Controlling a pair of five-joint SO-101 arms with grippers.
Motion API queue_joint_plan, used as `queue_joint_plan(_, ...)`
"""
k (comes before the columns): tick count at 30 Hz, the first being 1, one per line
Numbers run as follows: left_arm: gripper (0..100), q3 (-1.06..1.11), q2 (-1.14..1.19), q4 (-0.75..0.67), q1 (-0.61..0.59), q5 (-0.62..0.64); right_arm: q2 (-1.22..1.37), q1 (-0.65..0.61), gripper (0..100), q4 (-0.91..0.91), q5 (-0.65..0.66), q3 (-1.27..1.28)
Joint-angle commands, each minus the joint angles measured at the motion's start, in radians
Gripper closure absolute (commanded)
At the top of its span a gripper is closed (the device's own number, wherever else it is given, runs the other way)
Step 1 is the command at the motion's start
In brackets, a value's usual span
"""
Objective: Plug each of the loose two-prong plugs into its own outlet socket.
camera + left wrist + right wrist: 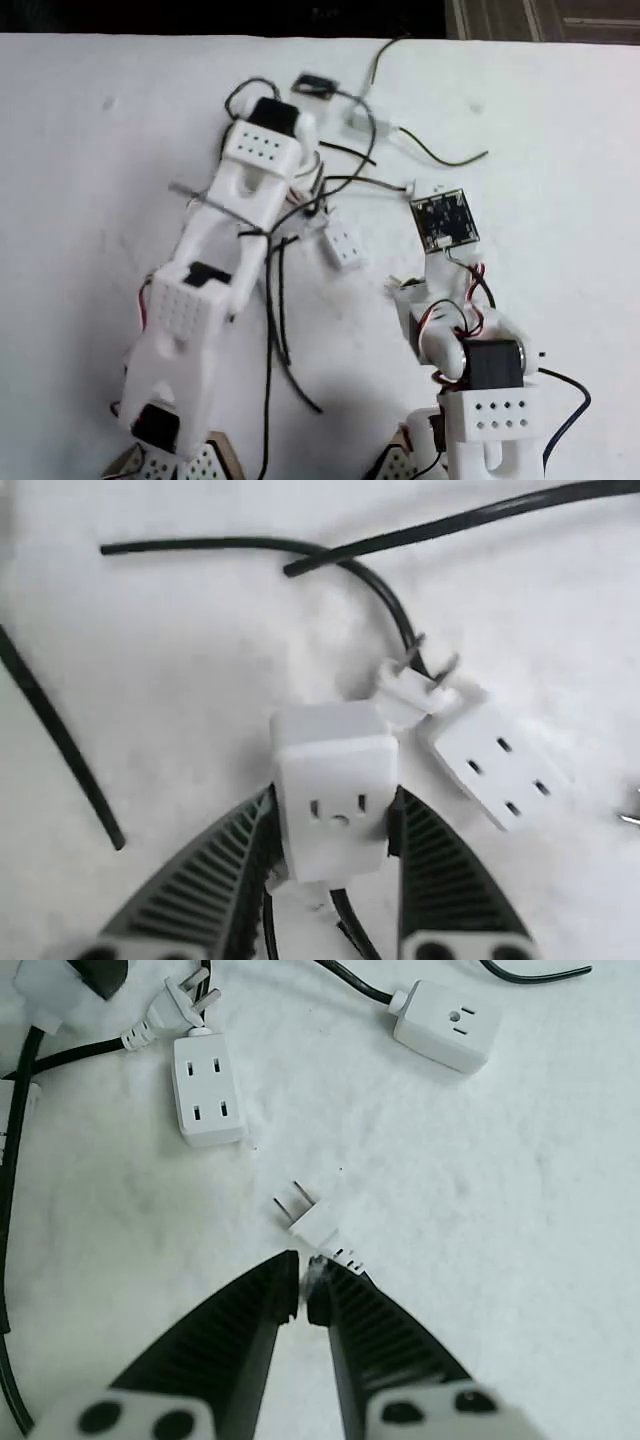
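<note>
My left gripper point(335, 825) is shut on a white outlet socket point(335, 790), its slotted face turned toward the camera. Just past it lie a white two-prong plug point(410, 685) on a black cord and a white outlet strip point(495, 765). My right gripper point(305, 1290) is shut on nothing, just short of another white two-prong plug point(308, 1220), which rests on the table with its prongs pointing away. Farther off are the outlet strip point(205, 1090), the plug at its end point(170, 1005) and a single white socket point(450, 1025). The strip point(343, 243) lies between the two arms.
Black cords point(280, 320) trail across the white table point(560, 150) between and behind the arms. A second socket with a cord point(372, 125) lies at the back. The table's right side is bare.
</note>
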Motion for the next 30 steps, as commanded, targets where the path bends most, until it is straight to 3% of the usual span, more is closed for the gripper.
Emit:
queue_joint_plan(1, 98, 0.0, -0.282, 0.023, 0.004, -0.078, -0.019, 0.005, 97.8, -0.018, 0.0, -0.008)
queue_joint_plan(5, 98, 0.107, -0.464, 0.023, -0.022, -0.215, -0.019, 0.007, 97.8, -0.018, 0.0, -0.008)
queue_joint_plan(13, 98, 0.522, -0.816, 0.015, -0.091, -0.5, -0.019, 0.007, 97.8, -0.016, 0.0, -0.008)
queue_joint_plan(18, 98, 0.766, -1.073, -0.037, -0.128, -0.563, -0.019, 0.007, 97.8, -0.016, 0.0, -0.008)
queue_joint_plan(24, 98, 1.158, -1.399, -0.183, -0.133, -0.661, -0.019, 0.007, 97.8, -0.016, 0.0, -0.006)
queue_joint_plan(30, 98, 1.58, -1.609, -0.505, -0.194, -0.75, -0.019, 0.007, 97.8, -0.018, 0.0, -0.005)
